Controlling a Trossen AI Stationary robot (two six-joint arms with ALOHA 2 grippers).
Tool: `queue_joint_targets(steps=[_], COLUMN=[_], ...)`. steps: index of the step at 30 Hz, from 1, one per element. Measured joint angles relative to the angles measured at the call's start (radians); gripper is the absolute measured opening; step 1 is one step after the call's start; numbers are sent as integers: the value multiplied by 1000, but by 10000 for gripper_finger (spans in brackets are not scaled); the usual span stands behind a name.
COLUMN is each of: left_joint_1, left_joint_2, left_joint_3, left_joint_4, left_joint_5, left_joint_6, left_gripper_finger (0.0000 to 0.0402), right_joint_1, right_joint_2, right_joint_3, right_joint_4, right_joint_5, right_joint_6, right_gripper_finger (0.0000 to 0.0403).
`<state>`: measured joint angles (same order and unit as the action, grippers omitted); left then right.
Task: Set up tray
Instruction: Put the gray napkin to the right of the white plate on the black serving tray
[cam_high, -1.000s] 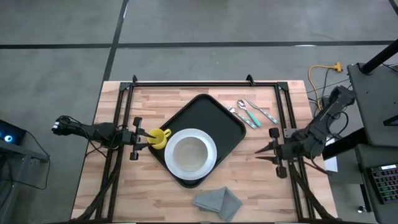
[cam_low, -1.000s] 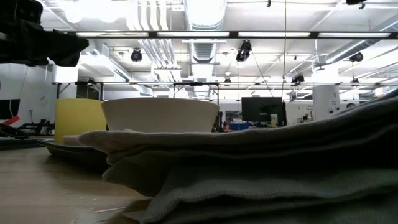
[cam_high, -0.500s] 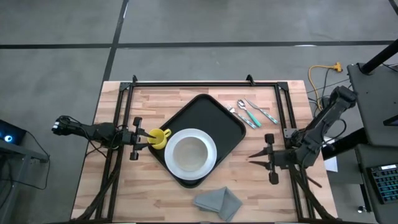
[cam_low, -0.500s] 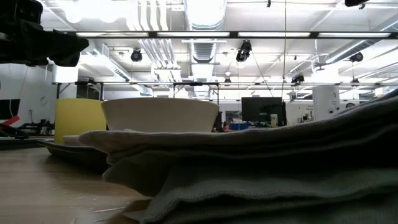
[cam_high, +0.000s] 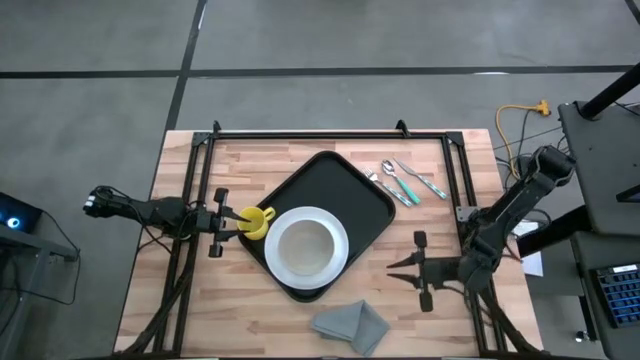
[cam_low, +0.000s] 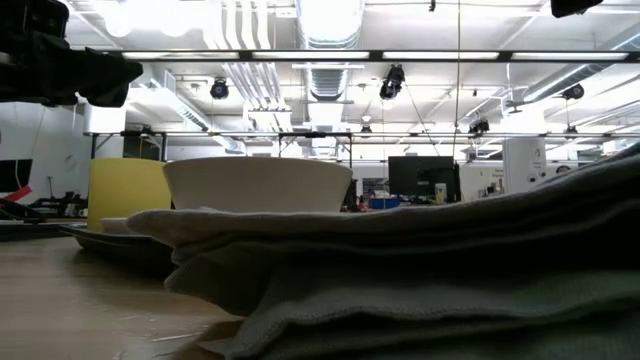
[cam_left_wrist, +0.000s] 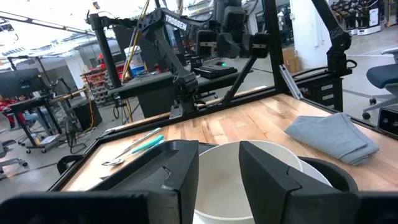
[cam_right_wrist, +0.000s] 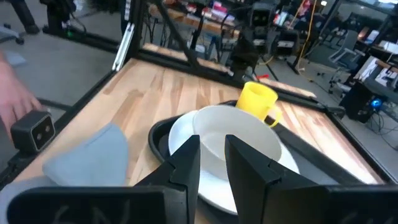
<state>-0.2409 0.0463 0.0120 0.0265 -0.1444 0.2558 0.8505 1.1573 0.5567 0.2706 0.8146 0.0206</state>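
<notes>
From above, the black tray lay in the middle of the wooden surface. A white bowl and yellow cup sat on the tray. The spoons and grey cloth lay beside the tray, so I think they were left to do.

From low down, the cloth hid most things.

The left claw was narrow and empty, close to the bowl.

The right claw was narrow, holding nothing, pointing at the tray.

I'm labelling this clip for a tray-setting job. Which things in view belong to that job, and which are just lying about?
Belong to the job:
black tray
white bowl on its plate
yellow cup
cutlery
grey napkin

Just lying about:
orange cable off the table
small black box at the table edge
</notes>
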Motion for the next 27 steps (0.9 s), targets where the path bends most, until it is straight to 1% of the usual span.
queue_joint_targets(steps=[3, 11, 17, 22, 27], left_joint_1=[0, 0, 0, 0, 0], left_joint_2=[0, 0, 0, 0, 1], left_joint_3=[0, 0, 0, 0, 0], left_joint_4=[0, 0, 0, 0, 0], left_joint_5=[0, 0, 0, 0, 0], left_joint_6=[0, 0, 0, 0, 0], left_gripper_finger=[101, 101, 101, 101, 101], right_joint_1=[0, 1, 2, 2, 2], right_joint_2=[68, 231, 337, 416, 502], right_joint_3=[32, 106, 195, 275, 357], right_joint_4=[-11, -13, -5, -5, -8], right_joint_5=[-1, -18, -132, -136, -136], right_joint_6=[28, 13, -4, -2, -72], right_gripper_finger=[68, 68, 68, 68, 68])
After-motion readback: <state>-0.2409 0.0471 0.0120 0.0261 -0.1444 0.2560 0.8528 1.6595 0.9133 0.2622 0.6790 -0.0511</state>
